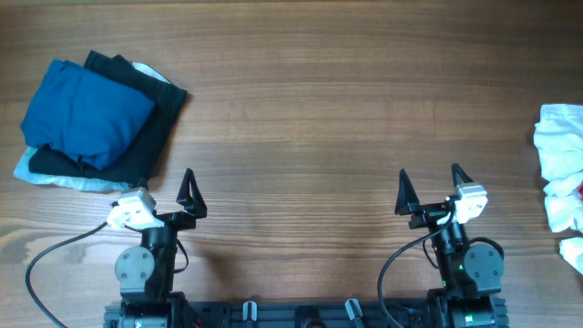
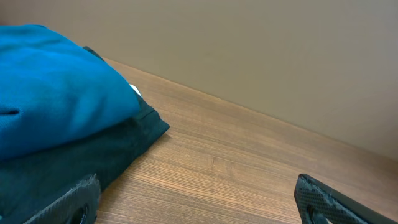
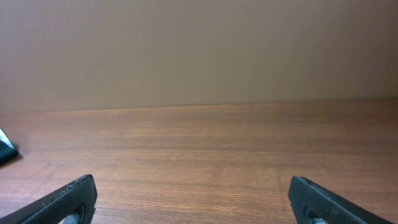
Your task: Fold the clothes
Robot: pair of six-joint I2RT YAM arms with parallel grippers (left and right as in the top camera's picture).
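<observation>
Wood-grain surface [image 1: 319, 109] fills the overhead view, mostly bare in the middle. Plain beige wall [image 3: 199, 50] sits behind it in both wrist views. Folded stack of clothes at the far left of the surface: blue garment [image 1: 86, 114] on top, black garment [image 1: 153, 123] under it and sticking out on the right side, and a pale garment [image 1: 64, 178] at the bottom showing along the near edge. Left wrist view has the same stack close up, blue over black, filling the left part of the frame. A crumpled white garment [image 1: 560, 155] lies at the far right edge, partly cut off by the frame. It's unfolded, with a speck of red at its right side, too small to tell what. Both piles are well apart from each other. Both arms sit at the near edge of the surface, pointing toward the far side. Left claw [image 2: 196, 202] is spread wide, nothing between its fingers, hovering near the stack's near-right corner without touching it. Right claw [image 1: 430, 189] is spread wide too, nothing in it, bare wood in front. A black cable [image 1: 55, 251] loops out from the left arm's base.
</observation>
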